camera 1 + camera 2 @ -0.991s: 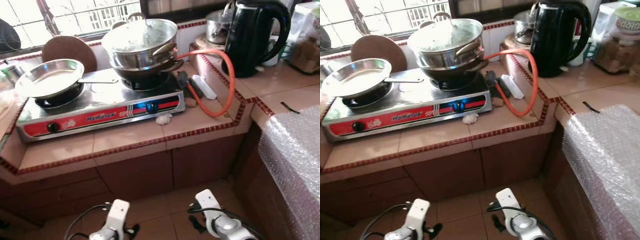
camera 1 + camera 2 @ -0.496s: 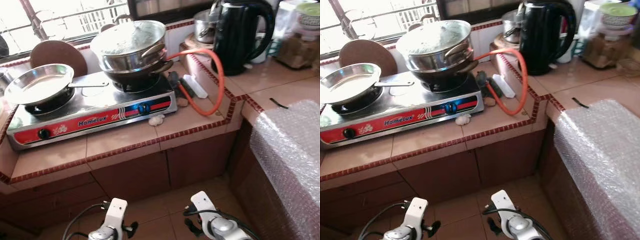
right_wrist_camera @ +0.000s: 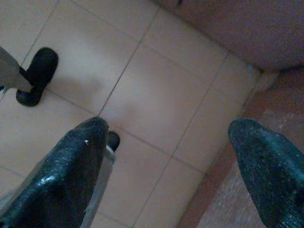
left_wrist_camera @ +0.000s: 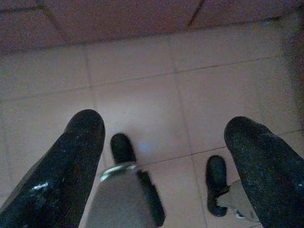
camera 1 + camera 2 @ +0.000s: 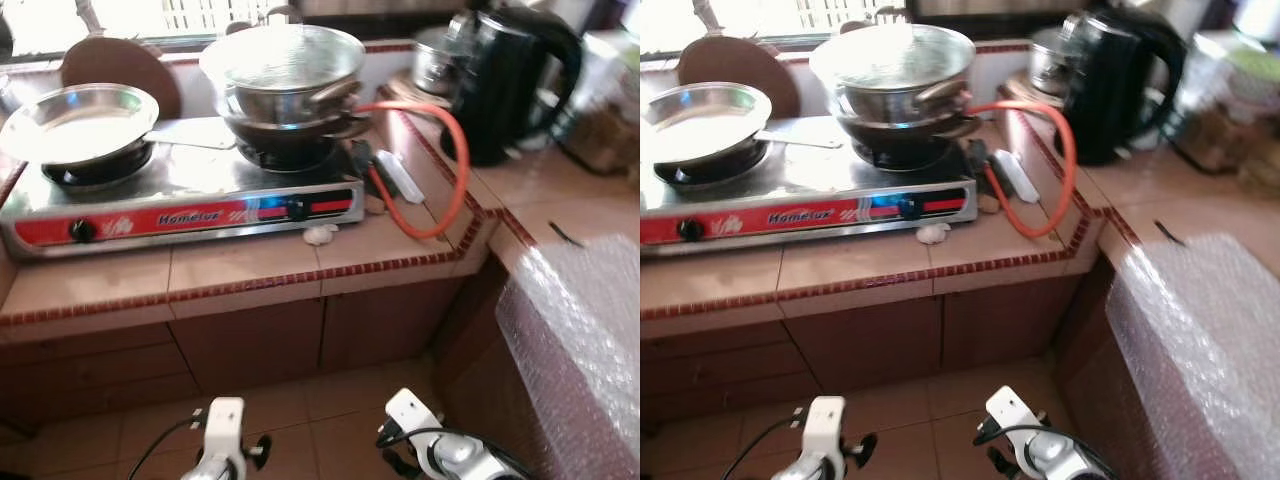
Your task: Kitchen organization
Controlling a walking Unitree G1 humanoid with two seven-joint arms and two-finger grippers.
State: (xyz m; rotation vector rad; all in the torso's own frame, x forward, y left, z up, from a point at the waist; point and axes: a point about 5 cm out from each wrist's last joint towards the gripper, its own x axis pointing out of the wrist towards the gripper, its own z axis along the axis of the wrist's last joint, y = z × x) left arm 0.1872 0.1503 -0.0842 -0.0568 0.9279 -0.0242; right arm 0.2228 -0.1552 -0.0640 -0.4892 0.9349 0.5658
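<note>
So you've got both arms hanging low over the tiled floor, with the left gripper and right gripper each spread wide apart and gripping nothing. Up ahead of them on the tiled counter sits the two-burner stove, with the steel frying pan on its left burner and the lidded pot on the right. Further right of that you've got the orange hose and the black kettle, plus bubble wrap off beyond the right gripper.
</note>
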